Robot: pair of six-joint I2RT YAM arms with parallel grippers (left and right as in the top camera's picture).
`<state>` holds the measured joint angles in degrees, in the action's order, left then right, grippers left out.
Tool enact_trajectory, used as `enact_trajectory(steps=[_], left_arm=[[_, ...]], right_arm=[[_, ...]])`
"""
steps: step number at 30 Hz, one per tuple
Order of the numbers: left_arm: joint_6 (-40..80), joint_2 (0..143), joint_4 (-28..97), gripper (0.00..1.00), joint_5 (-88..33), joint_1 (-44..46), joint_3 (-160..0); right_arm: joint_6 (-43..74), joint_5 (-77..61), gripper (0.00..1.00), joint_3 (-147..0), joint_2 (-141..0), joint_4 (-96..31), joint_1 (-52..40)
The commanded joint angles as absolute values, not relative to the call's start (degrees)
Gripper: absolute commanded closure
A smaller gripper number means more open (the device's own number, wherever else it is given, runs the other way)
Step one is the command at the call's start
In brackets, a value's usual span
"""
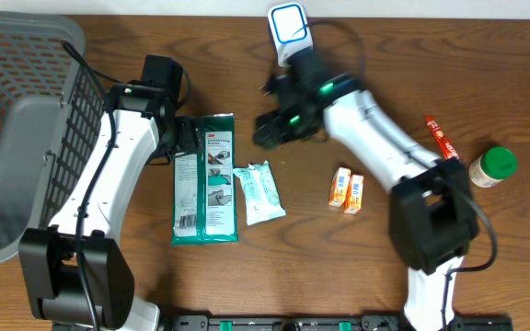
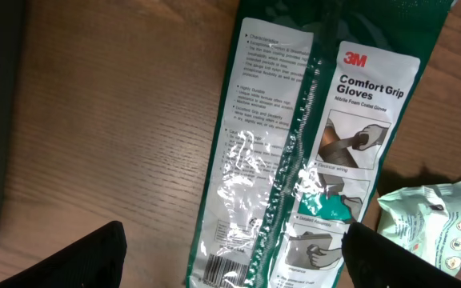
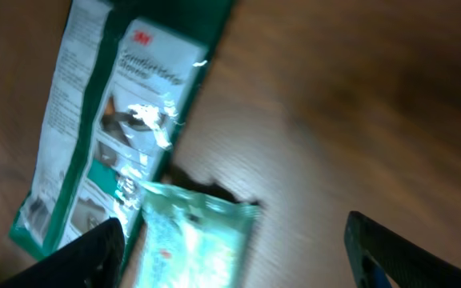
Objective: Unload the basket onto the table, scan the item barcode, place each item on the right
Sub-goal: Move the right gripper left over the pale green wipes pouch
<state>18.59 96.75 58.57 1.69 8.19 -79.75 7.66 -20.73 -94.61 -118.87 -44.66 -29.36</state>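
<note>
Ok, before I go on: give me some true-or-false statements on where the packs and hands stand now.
1. The glove pack lies flat on the table. True.
2. The left hand grips the glove pack. False: it is open, holding nothing.
3. The wipes are in the basket. False: they lie on the table beside the glove pack, outside the basket.
4. The right hand is open and empty. True.
5. Two orange boxes lie side by side. True.

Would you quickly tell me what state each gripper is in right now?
Left gripper: open, holding nothing.
Right gripper: open, holding nothing.
</note>
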Motion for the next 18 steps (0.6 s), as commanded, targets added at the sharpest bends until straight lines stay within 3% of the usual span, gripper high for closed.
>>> enact_trajectory(steps=[1, 10, 13, 18], left_arm=[[18.5, 96.55, 58.87, 0.13, 2.2, 8.05, -80.55], [18.48, 96.55, 58.87, 0.13, 2.2, 8.05, -80.55], [18.48, 96.55, 58.87, 0.13, 2.2, 8.05, -80.55], [18.48, 96.55, 58.87, 0.13, 2.2, 8.05, -80.55]], right_arm=[[14.37, -11.79, 0.19, -92.12, -120.29, -42.57, -35.46], [13.45, -12.51, 0.27, -91.68, -123.79, -42.15, -38.79], [6.55, -19.33, 0.25, -93.73, -121.34, -41.56, -37.3], [6.79, -19.79, 0.2, -95.44, -116.46, -42.59, -33.85]])
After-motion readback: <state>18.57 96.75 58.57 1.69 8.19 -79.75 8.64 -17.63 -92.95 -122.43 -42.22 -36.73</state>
